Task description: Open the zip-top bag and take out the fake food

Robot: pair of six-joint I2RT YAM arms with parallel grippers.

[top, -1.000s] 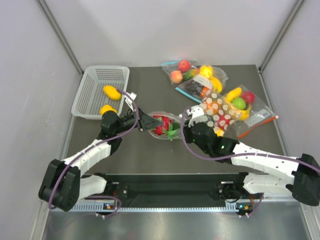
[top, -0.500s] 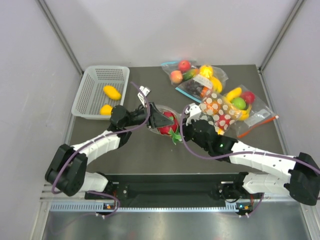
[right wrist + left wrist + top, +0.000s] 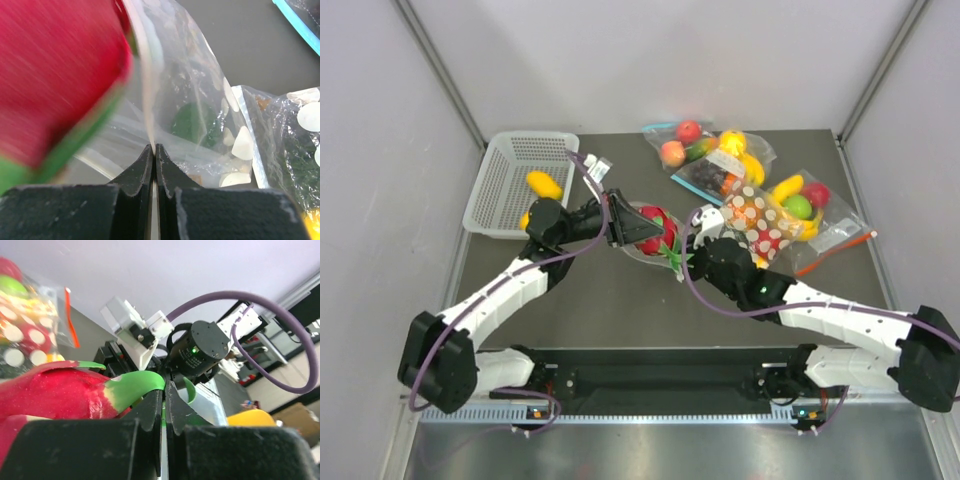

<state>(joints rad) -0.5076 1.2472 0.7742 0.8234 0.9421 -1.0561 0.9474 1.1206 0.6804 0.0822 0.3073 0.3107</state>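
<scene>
At the table's centre, the zip-top bag (image 3: 210,95) is being pinched on its film by the right gripper (image 3: 154,148), jaws clamped together, and the red fake food's green leaf by the left gripper (image 3: 164,390), likewise closed. The red fake food is apparently being drawn out. Next, the red fake food (image 3: 652,222) at the mouth is to be carried toward the far-left basket (image 3: 490,190).

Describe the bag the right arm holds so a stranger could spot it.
On the dark table, look at the right fingers. The bag pinched there is dotted like its right neighbour, but shows a red fruit with green leaves, not orange.
</scene>
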